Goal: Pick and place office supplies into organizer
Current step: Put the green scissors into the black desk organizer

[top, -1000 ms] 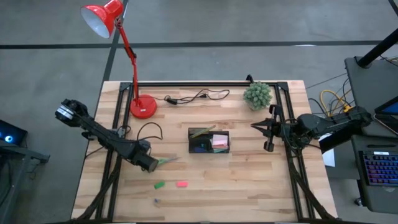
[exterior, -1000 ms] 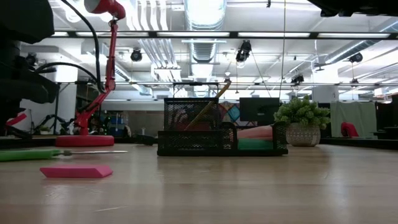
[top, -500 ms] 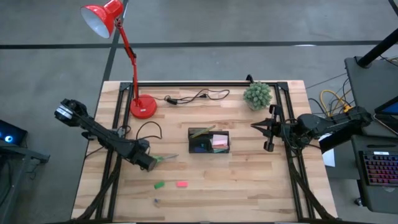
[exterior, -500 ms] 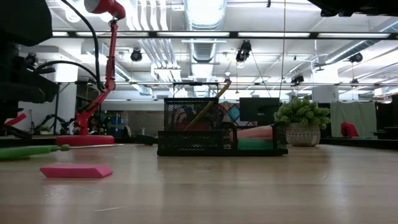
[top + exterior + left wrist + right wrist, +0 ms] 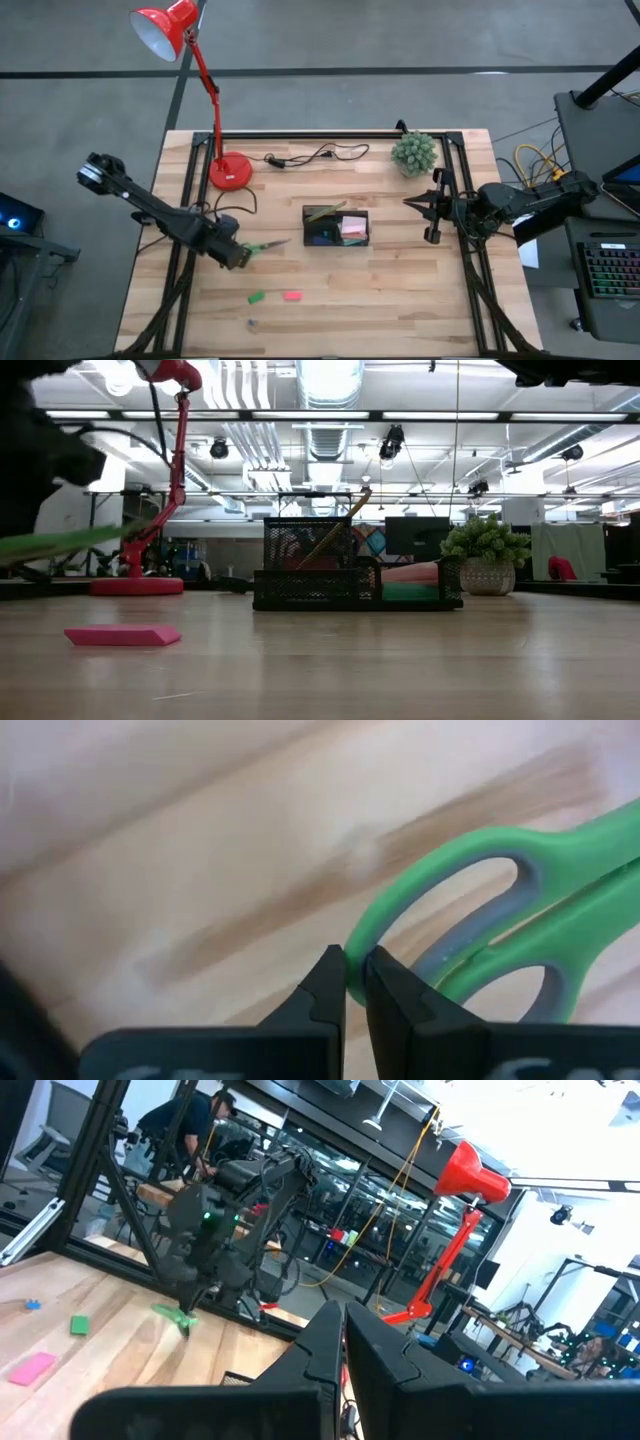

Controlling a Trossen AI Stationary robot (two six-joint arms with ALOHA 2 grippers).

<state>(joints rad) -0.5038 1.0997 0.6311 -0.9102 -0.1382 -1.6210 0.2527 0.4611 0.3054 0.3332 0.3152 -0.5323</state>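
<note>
Left gripper (image 5: 240, 254): fingers pinched tight on one handle loop of the green-handled scissors (image 5: 500, 935), lifted clear of the table (image 5: 400, 300), blades toward the organizer (image 5: 336, 226). In the low view the scissors' handles run off the frame edge. Organizer: mid-table, contents partly hidden by mesh. Right gripper (image 5: 432, 205): closed, empty, parked at the right edge.

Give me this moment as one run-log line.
left gripper: shut on scissors, lifted off table | right gripper: shut, parked at right edge | organizer: pencil, sticky pad inside
</note>
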